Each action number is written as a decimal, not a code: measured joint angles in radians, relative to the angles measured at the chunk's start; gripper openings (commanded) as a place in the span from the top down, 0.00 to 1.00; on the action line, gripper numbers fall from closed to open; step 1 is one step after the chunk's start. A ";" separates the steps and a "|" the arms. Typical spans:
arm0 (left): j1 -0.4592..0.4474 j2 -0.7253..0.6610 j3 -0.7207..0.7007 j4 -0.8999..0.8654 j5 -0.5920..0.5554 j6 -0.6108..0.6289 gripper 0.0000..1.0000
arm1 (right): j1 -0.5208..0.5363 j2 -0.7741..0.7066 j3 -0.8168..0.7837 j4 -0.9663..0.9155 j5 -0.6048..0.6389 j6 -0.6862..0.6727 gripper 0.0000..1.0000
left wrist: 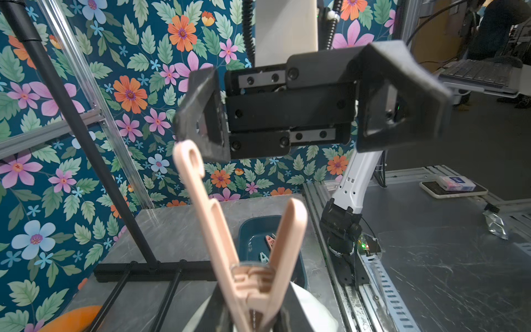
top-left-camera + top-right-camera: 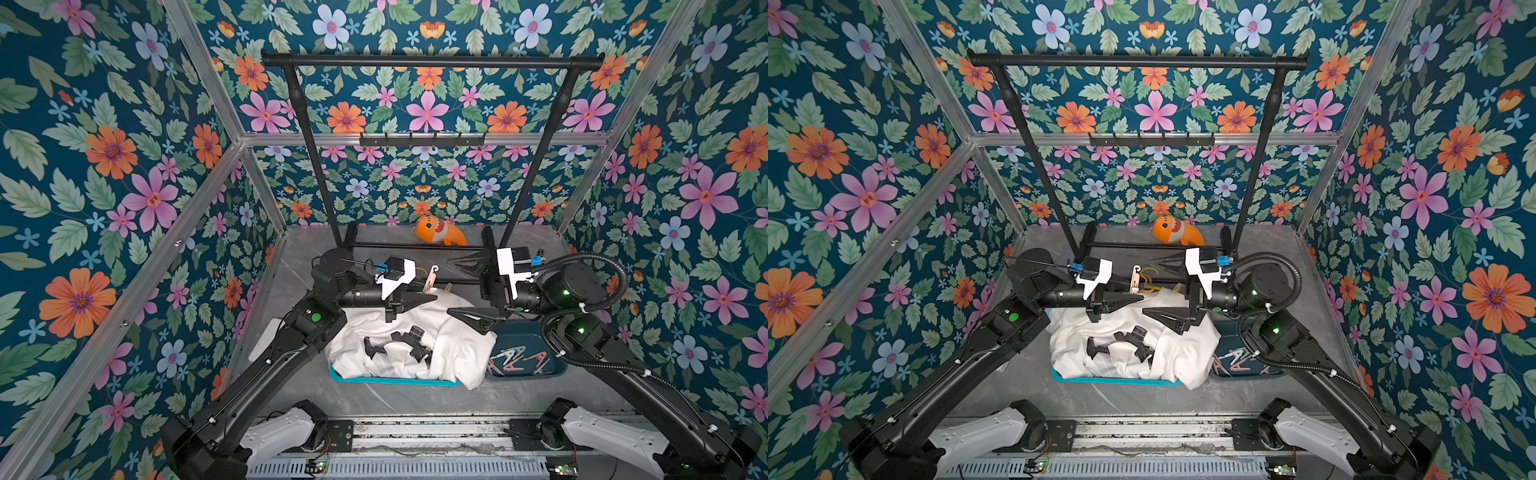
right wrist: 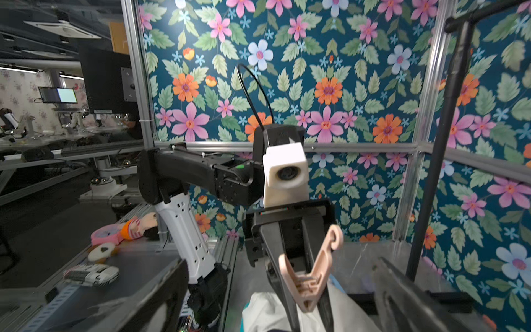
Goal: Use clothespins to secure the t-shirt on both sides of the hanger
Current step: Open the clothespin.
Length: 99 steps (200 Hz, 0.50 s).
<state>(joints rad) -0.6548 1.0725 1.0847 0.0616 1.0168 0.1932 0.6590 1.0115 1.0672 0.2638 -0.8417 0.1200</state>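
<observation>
My left gripper [image 2: 419, 297] is shut on a pale pink clothespin [image 2: 432, 277], whose two handles stick up and away from the fingers [image 1: 250, 258]. The white t-shirt [image 2: 399, 345] with a black print lies bunched on a teal tray [image 2: 395, 380]. A bit of the yellow hanger [image 2: 1148, 275] shows at its far edge; the rest is hidden in the cloth. A beige clothespin [image 2: 448, 289] stands at that edge. My right gripper [image 2: 461, 289] faces the left one with its jaws wide open and empty, close to the pink clothespin [image 3: 307, 276].
A dark blue bin [image 2: 552, 365] with several loose clothespins [image 2: 519, 359] sits right of the tray, under the right arm. A black garment rack [image 2: 432, 61] stands behind, its base bars on the table. An orange fish toy [image 2: 440, 235] lies at the back.
</observation>
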 measured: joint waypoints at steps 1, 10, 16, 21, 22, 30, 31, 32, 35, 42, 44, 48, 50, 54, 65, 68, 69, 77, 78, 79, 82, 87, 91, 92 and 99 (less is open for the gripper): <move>0.000 0.000 0.000 -0.001 0.002 0.001 1.00 | 0.000 0.002 0.000 -0.003 -0.001 -0.001 0.00; 0.000 -0.003 0.000 -0.007 0.003 0.022 1.00 | 0.000 0.015 0.003 -0.033 -0.014 -0.009 0.00; 0.000 -0.005 0.001 -0.011 0.007 0.032 1.00 | 0.000 0.023 0.003 -0.042 -0.022 -0.011 0.00; 0.000 -0.006 0.002 -0.016 0.008 0.047 1.00 | 0.000 0.029 0.003 -0.045 -0.027 -0.010 0.00; 0.000 -0.006 0.002 -0.017 0.009 0.050 1.00 | 0.000 0.030 0.002 -0.045 -0.028 -0.010 0.00; 0.000 -0.006 0.003 -0.021 0.011 0.067 1.00 | 0.000 0.036 -0.003 -0.040 -0.034 -0.008 0.00; 0.000 -0.006 0.003 -0.021 0.011 0.069 1.00 | 0.000 0.037 -0.003 -0.038 -0.036 -0.006 0.00; 0.000 -0.006 0.003 -0.023 0.012 0.073 1.00 | 0.000 0.038 -0.004 -0.037 -0.038 -0.005 0.00; 0.000 -0.006 0.004 -0.025 0.013 0.078 1.00 | 0.000 0.040 -0.008 -0.029 -0.043 0.000 0.01; 0.000 -0.006 0.005 -0.032 0.014 0.089 1.00 | 0.000 0.043 -0.018 -0.010 -0.045 0.010 0.01; 0.000 -0.006 0.006 -0.034 0.013 0.094 1.00 | 0.000 0.044 -0.021 -0.003 -0.045 0.012 0.02; 0.000 -0.006 0.007 -0.037 0.014 0.102 1.00 | 0.000 0.046 -0.027 0.008 -0.046 0.015 0.03; 0.000 -0.006 0.007 -0.038 0.014 0.103 1.00 | 0.000 0.046 -0.029 0.014 -0.046 0.018 0.03; 0.000 -0.005 0.008 -0.041 0.015 0.104 1.00 | 0.000 0.047 -0.035 0.028 -0.047 0.030 0.04; 0.000 -0.005 0.010 -0.044 0.018 0.122 1.00 | 0.000 0.050 -0.046 0.060 -0.048 0.045 0.06; 0.000 -0.005 0.010 -0.045 0.020 0.124 1.00 | 0.000 0.050 -0.048 0.070 -0.047 0.049 0.06; 0.000 -0.005 0.010 -0.046 0.021 0.124 1.00 | 0.000 0.050 -0.048 0.072 -0.047 0.051 0.06; 0.000 -0.004 0.011 -0.049 0.024 0.126 1.00 | 0.001 0.053 -0.049 0.093 -0.047 0.063 0.08; 0.000 -0.004 0.011 -0.049 0.025 0.126 1.00 | 0.001 0.053 -0.050 0.095 -0.047 0.063 0.08; 0.000 -0.003 0.011 -0.050 0.025 0.126 1.00 | 0.002 0.053 -0.050 0.099 -0.047 0.064 0.08; 0.000 -0.003 0.011 -0.051 0.025 0.126 1.00 | 0.003 0.054 -0.050 0.104 -0.047 0.064 0.10; 0.000 -0.003 0.011 -0.052 0.025 0.126 1.00 | 0.006 0.055 -0.049 0.116 -0.047 0.064 0.11; 0.000 -0.003 0.011 -0.054 0.026 0.127 1.00 | 0.009 0.057 -0.049 0.124 -0.047 0.064 0.11; 0.000 -0.003 0.011 -0.055 0.026 0.127 1.00 | 0.009 0.057 -0.049 0.126 -0.047 0.064 0.11; 0.000 -0.003 0.011 -0.055 0.028 0.127 1.00 | 0.015 0.061 -0.048 0.137 -0.047 0.065 0.12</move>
<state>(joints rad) -0.6548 1.0691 1.0958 0.0067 1.0447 0.3199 0.6743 1.0729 1.0187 0.4007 -0.8886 0.1848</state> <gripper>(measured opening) 0.218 0.888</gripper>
